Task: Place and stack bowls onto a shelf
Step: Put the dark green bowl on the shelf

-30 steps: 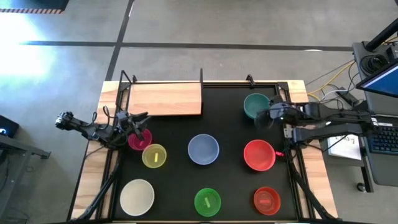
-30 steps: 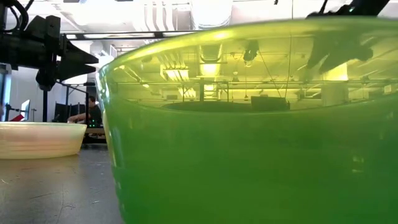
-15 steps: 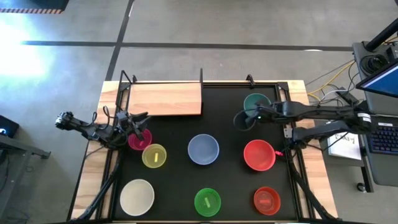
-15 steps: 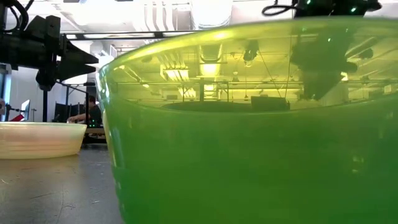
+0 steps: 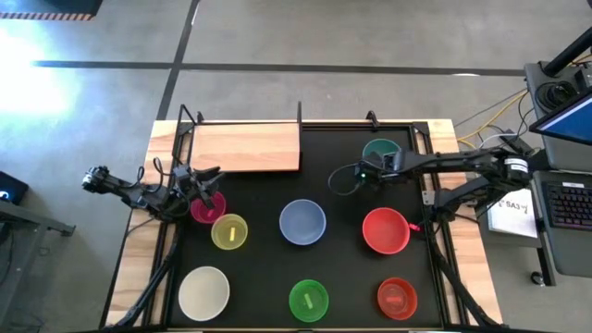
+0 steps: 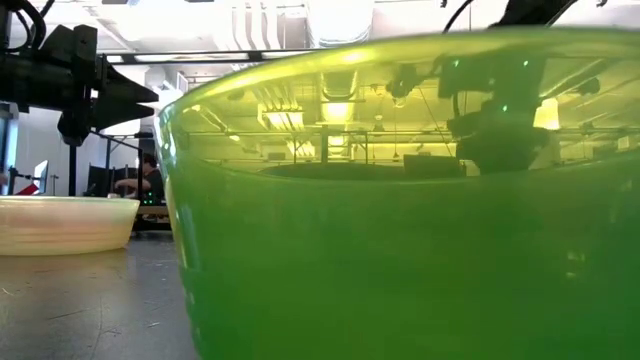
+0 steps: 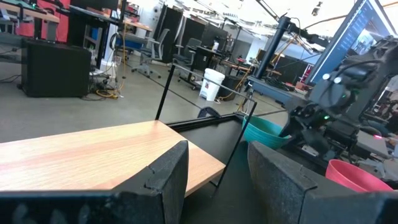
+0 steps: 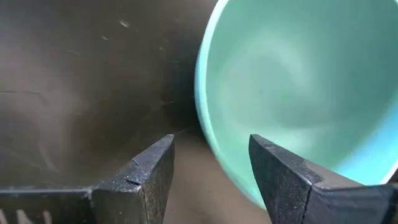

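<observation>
Black desk carries every bowl; the shelf is bare. Within a second the right claw, jaws parted, has been swung left to the teal bowl rim, so a grasp seems imminent. The left claw is released above the magenta bowl.

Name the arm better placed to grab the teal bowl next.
Right. Its open right gripper hangs at the teal bowl's rim, while the left gripper waits across the table by the magenta bowl.

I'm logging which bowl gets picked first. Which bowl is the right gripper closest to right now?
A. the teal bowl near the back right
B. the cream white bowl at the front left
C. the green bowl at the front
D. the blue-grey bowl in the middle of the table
A: in the high view the right gripper sits right beside the teal bowl, and the right wrist view shows that bowl's rim just past the open fingers.
</observation>
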Robot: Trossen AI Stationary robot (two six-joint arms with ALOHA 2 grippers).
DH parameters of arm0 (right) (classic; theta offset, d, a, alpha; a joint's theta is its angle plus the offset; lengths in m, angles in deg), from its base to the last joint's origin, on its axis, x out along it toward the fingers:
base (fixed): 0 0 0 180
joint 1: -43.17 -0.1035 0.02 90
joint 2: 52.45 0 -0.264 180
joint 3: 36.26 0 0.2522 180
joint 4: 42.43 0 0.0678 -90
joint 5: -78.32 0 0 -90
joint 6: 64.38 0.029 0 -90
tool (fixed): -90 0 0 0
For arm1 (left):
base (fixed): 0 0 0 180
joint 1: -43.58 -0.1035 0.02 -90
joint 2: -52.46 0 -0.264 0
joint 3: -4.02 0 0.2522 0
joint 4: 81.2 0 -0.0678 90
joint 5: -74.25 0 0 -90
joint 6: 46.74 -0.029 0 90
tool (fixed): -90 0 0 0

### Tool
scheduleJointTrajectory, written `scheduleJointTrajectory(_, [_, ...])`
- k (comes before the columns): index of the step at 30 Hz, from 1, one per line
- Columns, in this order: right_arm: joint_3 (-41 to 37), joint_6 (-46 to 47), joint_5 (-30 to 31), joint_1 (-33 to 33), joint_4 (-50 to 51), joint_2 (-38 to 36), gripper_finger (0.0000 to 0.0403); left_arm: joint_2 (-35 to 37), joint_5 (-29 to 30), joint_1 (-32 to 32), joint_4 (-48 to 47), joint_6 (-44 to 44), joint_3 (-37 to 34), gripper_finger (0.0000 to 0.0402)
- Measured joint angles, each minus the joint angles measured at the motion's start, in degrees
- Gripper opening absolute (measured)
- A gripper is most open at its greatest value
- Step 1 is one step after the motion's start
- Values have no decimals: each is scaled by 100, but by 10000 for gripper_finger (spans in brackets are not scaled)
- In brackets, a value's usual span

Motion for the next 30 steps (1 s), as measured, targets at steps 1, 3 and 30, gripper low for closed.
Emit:
scheduleJointTrajectory(1, [0, -54, 0, 39, -14, 66, 196, -1, -2, 0, 1, 0, 1, 150])
scheduleJointTrajectory(3, [0, -147, 0, 95, -75, 173, 194, 1, -2, 1, 0, 0, 1, 150])
scheduleJointTrajectory(30, [0, -1424, -538, 350, -734, 647, 9, 0, -1, 0, 0, 0, 1, 150])
